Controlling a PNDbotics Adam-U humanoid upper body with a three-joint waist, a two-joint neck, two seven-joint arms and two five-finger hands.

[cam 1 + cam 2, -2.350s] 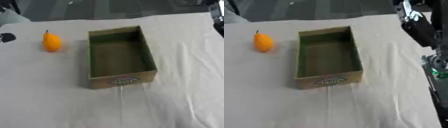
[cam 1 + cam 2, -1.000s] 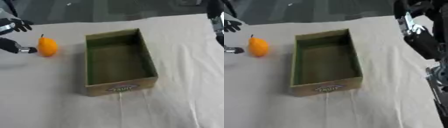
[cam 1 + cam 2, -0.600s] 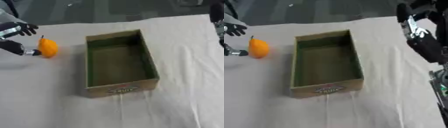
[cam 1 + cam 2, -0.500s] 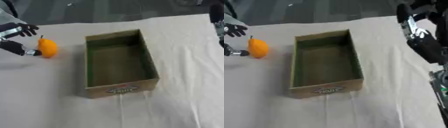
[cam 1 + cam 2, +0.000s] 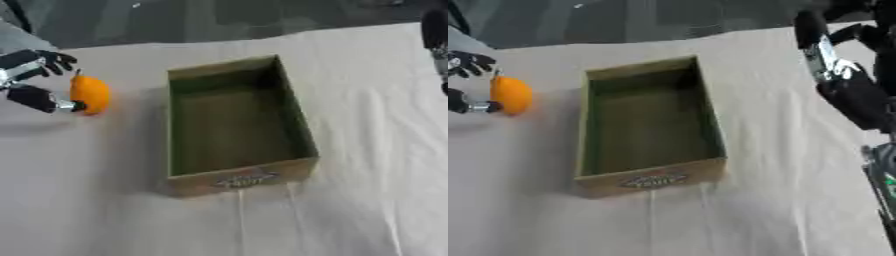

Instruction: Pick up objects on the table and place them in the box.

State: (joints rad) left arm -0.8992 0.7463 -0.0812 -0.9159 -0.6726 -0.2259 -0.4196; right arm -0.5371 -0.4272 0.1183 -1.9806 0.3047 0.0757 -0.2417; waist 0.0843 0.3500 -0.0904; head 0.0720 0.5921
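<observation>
Orange pear-shaped fruit (image 5: 90, 94) with a short dark stem stands upright on the cloth-covered counter (image 5: 367, 150), near its left edge and just left of the open cardboard box (image 5: 233, 125), which looks empty. Left hand (image 5: 33, 67) reaches in from the left edge with its fingers (image 5: 58, 59) spread wide above the fruit's top and the thumb tip touching or nearly touching its lower left side; nothing is held yet. The fruit looks small, light and smooth, probably a rigid plastic model, so it may roll or slip out of a pinch. The widest part of its body, below the narrowing neck, looks the safest place to take hold, with thumb on one side and fingers opposite. Much of the left hand is cut off by the picture edge. Right hand (image 5: 852, 97) hangs over the counter's right side, largely black and cut off, so whether its fingers are spread or curled cannot be told
</observation>
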